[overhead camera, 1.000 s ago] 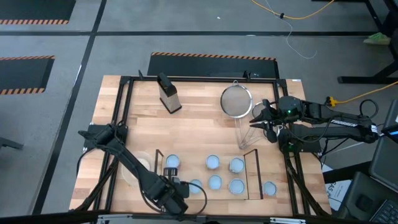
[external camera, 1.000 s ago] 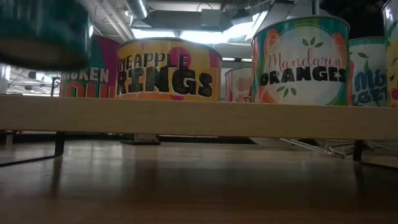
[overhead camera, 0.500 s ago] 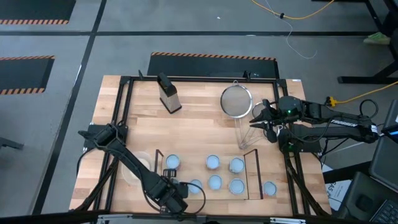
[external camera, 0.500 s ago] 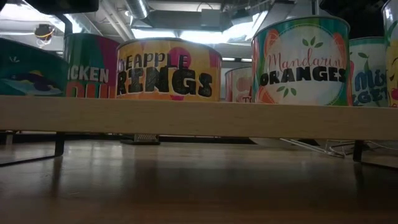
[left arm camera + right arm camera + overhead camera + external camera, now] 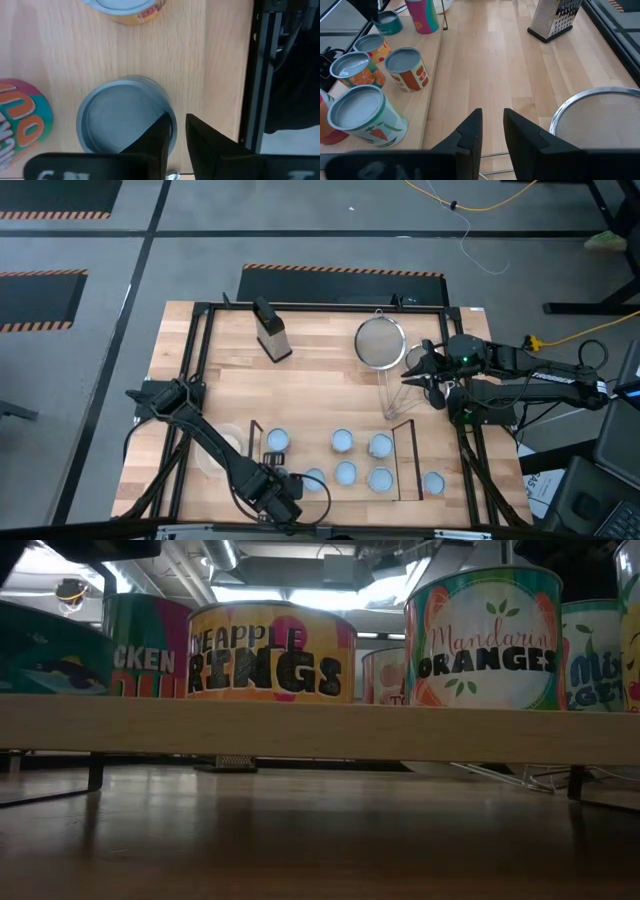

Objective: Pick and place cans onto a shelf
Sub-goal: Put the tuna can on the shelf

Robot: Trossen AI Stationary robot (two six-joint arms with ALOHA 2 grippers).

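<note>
Our left gripper point(image 5: 283, 492), fingers nearly together and empty, hangs over the teal can point(image 5: 125, 120) at seven o'clock on the shelf point(image 5: 325, 492), so careless withdrawal could tip it off.

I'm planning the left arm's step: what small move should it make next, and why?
Probably raise the left gripper straight up: the can under it seems set on the shelf, and another can stands close, so sideways motion risks bumping.

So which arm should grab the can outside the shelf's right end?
Right. That can lies beyond the shelf's right upright, on the right gripper's side; the left gripper would cross the shelf.
</note>
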